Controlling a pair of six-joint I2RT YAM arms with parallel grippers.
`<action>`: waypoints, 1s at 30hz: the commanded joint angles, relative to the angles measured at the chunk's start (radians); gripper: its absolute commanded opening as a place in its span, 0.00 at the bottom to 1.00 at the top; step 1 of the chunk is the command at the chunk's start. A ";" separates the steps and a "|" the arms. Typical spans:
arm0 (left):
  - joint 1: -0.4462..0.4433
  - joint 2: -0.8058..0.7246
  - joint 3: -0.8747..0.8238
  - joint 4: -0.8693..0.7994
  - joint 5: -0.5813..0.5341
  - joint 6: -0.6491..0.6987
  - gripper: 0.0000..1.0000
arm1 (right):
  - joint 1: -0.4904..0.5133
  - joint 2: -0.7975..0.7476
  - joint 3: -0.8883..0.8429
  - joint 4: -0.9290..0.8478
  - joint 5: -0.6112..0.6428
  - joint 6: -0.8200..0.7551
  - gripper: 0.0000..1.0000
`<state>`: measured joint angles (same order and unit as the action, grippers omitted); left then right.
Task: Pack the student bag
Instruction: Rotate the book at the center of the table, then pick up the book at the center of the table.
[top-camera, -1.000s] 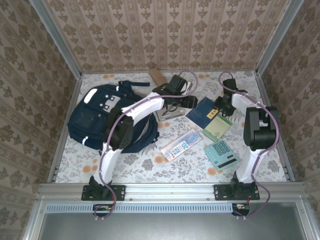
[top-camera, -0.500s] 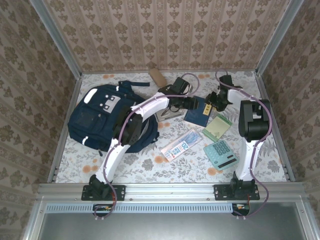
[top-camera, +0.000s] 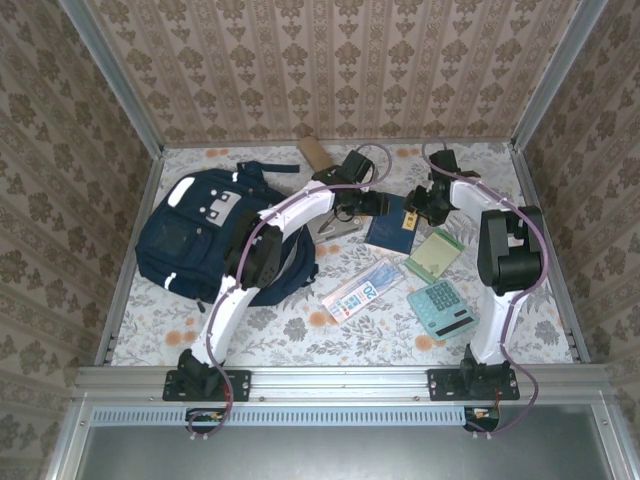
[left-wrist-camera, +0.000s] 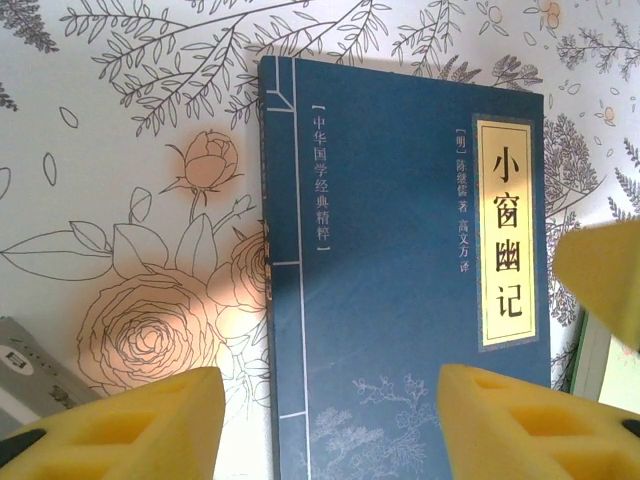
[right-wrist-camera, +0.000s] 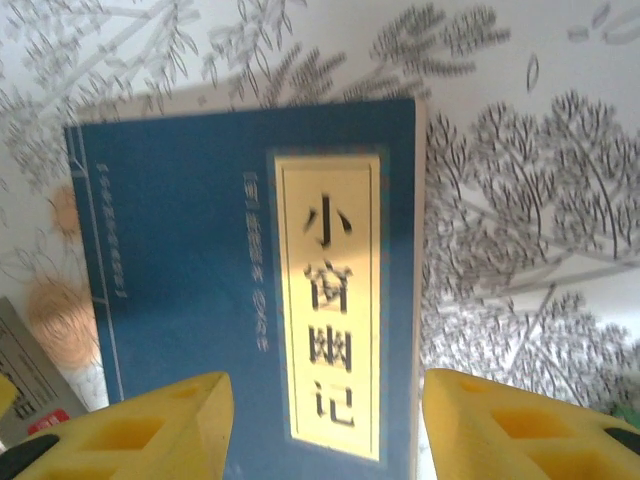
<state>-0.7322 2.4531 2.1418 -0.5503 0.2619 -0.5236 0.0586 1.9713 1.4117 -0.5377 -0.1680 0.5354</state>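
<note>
While both jaws overhang a book (top-camera: 390, 228), the student bag (top-camera: 200, 235) lies left.

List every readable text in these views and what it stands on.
"小窗幽记": yellow label on the blue book cover.
"中华国学经典精粹": same cover, left of the label.
"[明] 陈继儒 著 高文方 译": right beside the label.
"20": banknote-print sleeve, top view.
Keys of the calculator: too small to read.

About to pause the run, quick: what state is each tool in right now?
Left tool: open, holding nothing, over the blue book.
Right tool: open, holding nothing, over the same book.
</note>
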 joint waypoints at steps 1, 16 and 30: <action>0.000 0.061 0.013 -0.123 -0.001 -0.024 0.59 | 0.015 -0.033 -0.043 -0.094 0.072 0.031 0.53; -0.050 0.069 0.104 -0.192 -0.059 0.047 0.58 | 0.037 -0.004 -0.097 -0.062 0.052 0.032 0.48; -0.063 0.038 0.053 -0.156 -0.041 -0.022 0.58 | 0.036 -0.008 -0.105 -0.057 0.052 0.035 0.43</action>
<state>-0.7971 2.4924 2.2318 -0.6441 0.2161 -0.5049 0.0898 1.9625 1.3201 -0.5766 -0.1341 0.5571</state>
